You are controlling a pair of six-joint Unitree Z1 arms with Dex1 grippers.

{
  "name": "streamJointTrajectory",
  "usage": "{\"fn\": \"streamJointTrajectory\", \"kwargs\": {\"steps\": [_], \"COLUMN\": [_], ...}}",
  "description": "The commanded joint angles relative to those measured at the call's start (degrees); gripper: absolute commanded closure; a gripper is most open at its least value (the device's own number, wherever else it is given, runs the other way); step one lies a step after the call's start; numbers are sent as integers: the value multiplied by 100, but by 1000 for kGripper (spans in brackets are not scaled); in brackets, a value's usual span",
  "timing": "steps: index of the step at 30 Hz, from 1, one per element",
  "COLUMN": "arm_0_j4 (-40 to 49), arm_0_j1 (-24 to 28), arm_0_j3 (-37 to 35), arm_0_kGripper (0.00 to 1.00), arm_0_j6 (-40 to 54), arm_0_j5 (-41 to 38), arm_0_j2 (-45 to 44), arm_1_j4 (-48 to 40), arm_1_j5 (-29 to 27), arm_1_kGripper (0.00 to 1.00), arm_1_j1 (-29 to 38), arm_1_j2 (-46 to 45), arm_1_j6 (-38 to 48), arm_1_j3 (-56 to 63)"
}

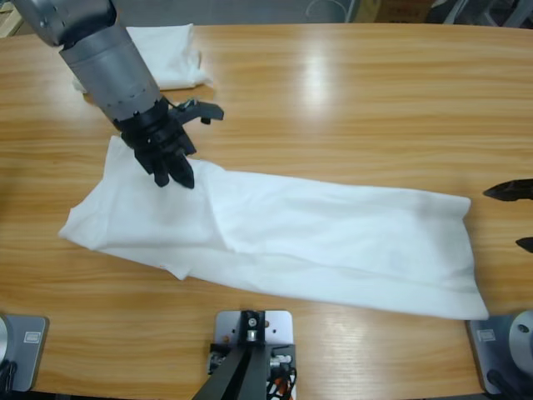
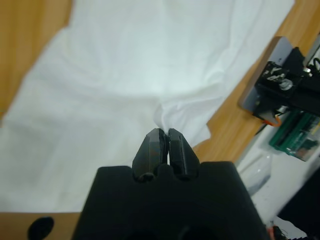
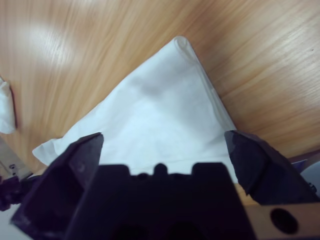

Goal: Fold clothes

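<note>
A white T-shirt, folded lengthwise into a long strip, lies across the table from left to right. My left gripper reaches in from the upper left above the shirt near its left end. In the left wrist view its jaws are shut, with a pucker of the white cloth lying below their tips. My right gripper hovers open at the table's right edge, just beyond the shirt's right end. In the right wrist view it stands wide open over a corner of the shirt.
A folded white T-shirt bundle rests at the back left, partly behind the left arm. Bare wooden table stretches behind the strip and along the front edge.
</note>
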Motion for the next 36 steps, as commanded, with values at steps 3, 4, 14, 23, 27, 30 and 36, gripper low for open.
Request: {"fn": "streamJointTrajectory", "kwargs": {"steps": [3, 4, 14, 23, 27, 30, 36], "arm_0_j4": [690, 719, 769, 227, -131, -537, -968], "arm_0_j1": [-12, -12, -12, 1116, 659, -74, -680], "arm_0_j3": [-1099, -1092, -1141, -937, 353, 1044, 1654], "arm_0_kGripper": [1000, 983, 122, 52, 12, 17, 82], "arm_0_j6": [72, 65, -55, -1118, -169, 919, 2062], "arm_0_j5": [214, 207, 59, 239, 237, 569, 2056], "arm_0_j2": [909, 960, 1147, -434, -850, -993, -926], "arm_1_j4": [-71, -71, -78, -150, -166, -195, -211], "arm_1_j5": [18, 23, 37, 80, 97, 106, 95], "arm_1_kGripper": [9, 9, 4, 5, 9, 9, 13], "arm_1_j1": [30, 30, 30, 30, 69, 259, 549], "arm_1_j2": [90, 90, 72, 22, -94, -179, -298], "arm_1_j6": [-60, -62, -62, -83, -268, -350, -412], "arm_1_j3": [213, 213, 222, 267, 304, 336, 357]}}
